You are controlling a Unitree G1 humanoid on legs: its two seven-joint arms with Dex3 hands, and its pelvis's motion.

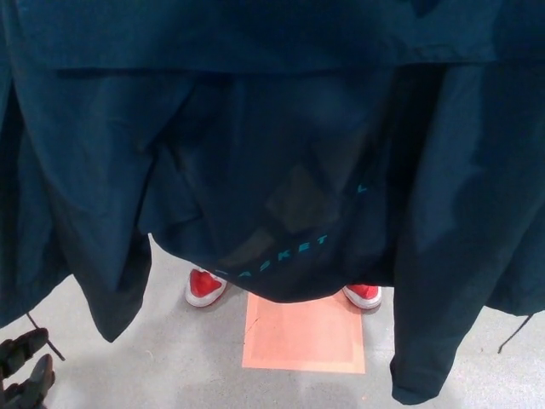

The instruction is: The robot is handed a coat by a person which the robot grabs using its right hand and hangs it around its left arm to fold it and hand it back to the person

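left hand (22, 373): low in the left corner, fingers apart, holding nothing | coat (272, 153): dark teal, hanging across the view above and beyond the hand, not touching it | floor (162, 362): grey, orange square (304, 334) | person's red shoes (204, 287) behind the hem

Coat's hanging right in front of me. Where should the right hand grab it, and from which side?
Probably high on the coat, at the horizontal flap near the top, coming in from the robot's right. Everything lower hangs loose, and the sleeve on that side just dangles, so it would likely slip or drag.
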